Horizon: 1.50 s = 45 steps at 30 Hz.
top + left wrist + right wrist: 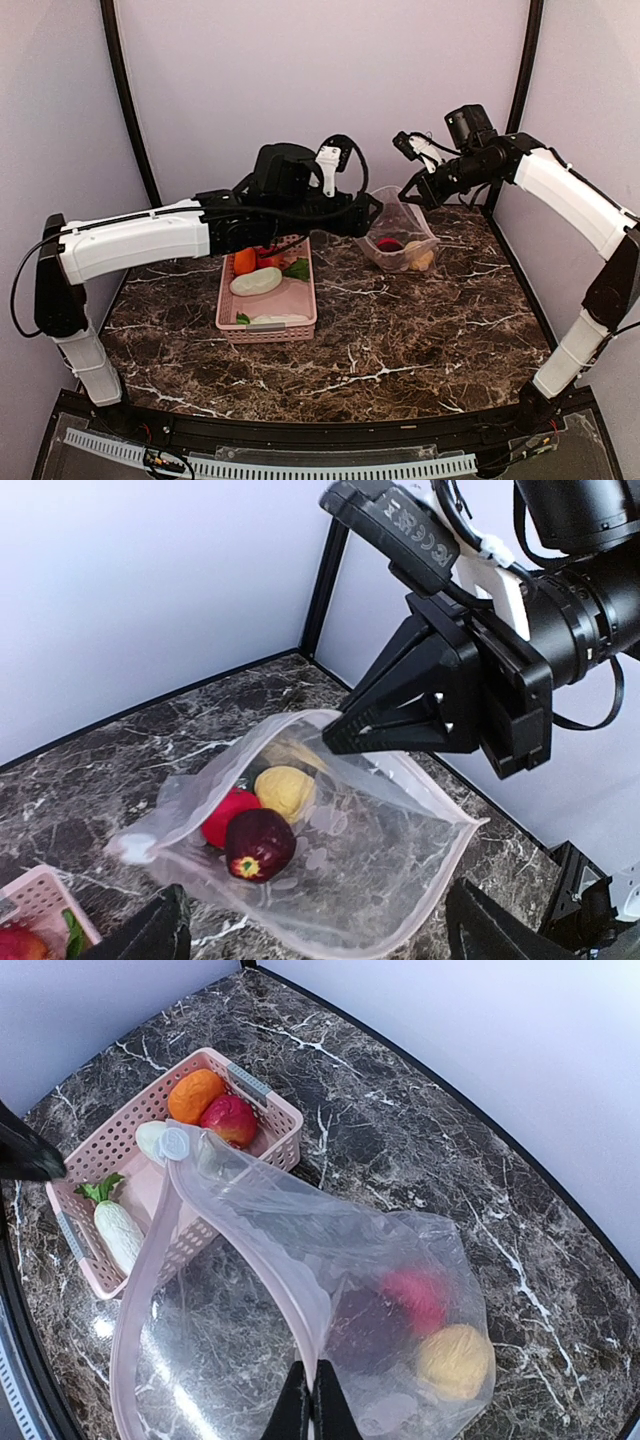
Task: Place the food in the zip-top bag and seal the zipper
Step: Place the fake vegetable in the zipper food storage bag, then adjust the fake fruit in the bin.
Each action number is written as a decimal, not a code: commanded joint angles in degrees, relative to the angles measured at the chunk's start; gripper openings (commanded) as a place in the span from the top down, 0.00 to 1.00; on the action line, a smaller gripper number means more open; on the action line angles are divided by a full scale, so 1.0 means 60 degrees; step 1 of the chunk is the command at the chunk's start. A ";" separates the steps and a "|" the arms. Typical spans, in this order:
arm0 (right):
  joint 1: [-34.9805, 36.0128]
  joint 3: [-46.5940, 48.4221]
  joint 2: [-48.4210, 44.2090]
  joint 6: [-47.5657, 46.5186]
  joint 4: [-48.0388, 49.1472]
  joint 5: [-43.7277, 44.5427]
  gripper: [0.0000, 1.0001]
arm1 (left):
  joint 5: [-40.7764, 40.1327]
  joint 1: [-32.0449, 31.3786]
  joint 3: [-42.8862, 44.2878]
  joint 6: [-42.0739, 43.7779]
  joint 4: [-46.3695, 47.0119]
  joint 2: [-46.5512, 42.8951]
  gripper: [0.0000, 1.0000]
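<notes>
The zip-top bag (pixel 402 238) stands open on the table at the back right. In the left wrist view the bag (pixel 380 870) holds a dark purple piece (pixel 259 844), a red piece (pixel 226 814) and a yellow piece (pixel 285 790). My right gripper (pixel 312 1405) is shut on the zipper (pixel 262 1260) at the bag's mouth and holds it up; it also shows in the top view (pixel 413 190). My left gripper (pixel 368 214) is open and empty, just over the bag's mouth, with its fingertips (pixel 150 930) on either side. More food lies in the pink basket: orange (pixel 194 1095), red (pixel 231 1120) and white radish (pixel 118 1232) pieces.
The pink slotted basket (pixel 226 300) sits left of the bag on the dark marble table (pixel 400 340); it also shows in the right wrist view (pixel 100 1145). Pale lavender walls and black frame posts (pixel 128 100) close the back and sides.
</notes>
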 commanded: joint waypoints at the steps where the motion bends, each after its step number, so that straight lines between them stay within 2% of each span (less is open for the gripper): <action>1: 0.0058 -0.0236 0.0094 -0.0123 0.0337 0.0222 1.00 | -0.1182 0.0129 -0.1721 0.0368 0.0284 -0.1888 0.13; 4: 0.0058 -0.0296 0.0101 -0.0108 0.0397 0.0204 1.00 | -0.1582 0.0557 -0.3211 -0.0245 -0.0304 -0.2703 0.12; 9: 0.0058 -0.0397 0.0081 -0.0100 0.0414 0.0288 1.00 | -0.1331 0.1428 -0.5350 -0.1772 -0.1131 -0.4177 0.11; 12: 0.0062 -0.0443 0.0055 -0.0122 0.0421 0.0357 1.00 | -0.1124 0.1867 -0.6067 -0.2104 -0.1440 -0.4844 0.11; 15: 0.0058 -0.0430 0.0066 -0.0131 0.0411 0.0298 1.00 | -0.0939 0.2041 -0.6423 -0.1766 -0.1752 -0.5071 0.11; 20: 0.0058 -0.0449 0.0053 -0.0142 0.0366 0.0220 1.00 | -0.0189 0.2270 -0.5994 0.0057 -0.3200 -0.4562 0.12; 25: 0.0058 -0.0585 -0.0019 -0.0214 0.0367 0.0106 1.00 | 0.1943 0.2359 -0.5256 0.1546 -0.4635 -0.3688 0.20; 30: 0.0058 -0.0702 -0.0160 -0.0317 0.0352 -0.0057 1.00 | 0.3414 0.2486 -0.4585 0.2538 -0.5806 -0.2670 0.20; 34: 0.0058 -0.0762 -0.0258 -0.0343 0.0320 -0.0108 1.00 | 0.3764 0.2639 -0.3992 0.3049 -0.6230 -0.2105 0.24; 41: 0.0051 -0.0869 -0.0373 -0.0392 0.0333 -0.0060 1.00 | 0.4359 0.2771 -0.3006 0.4386 -0.7177 -0.0738 0.24; 45: 0.0058 -0.0840 -0.0411 -0.0395 0.0346 -0.0248 1.00 | 0.4065 0.2786 -0.2490 0.4685 -0.7492 -0.0003 0.24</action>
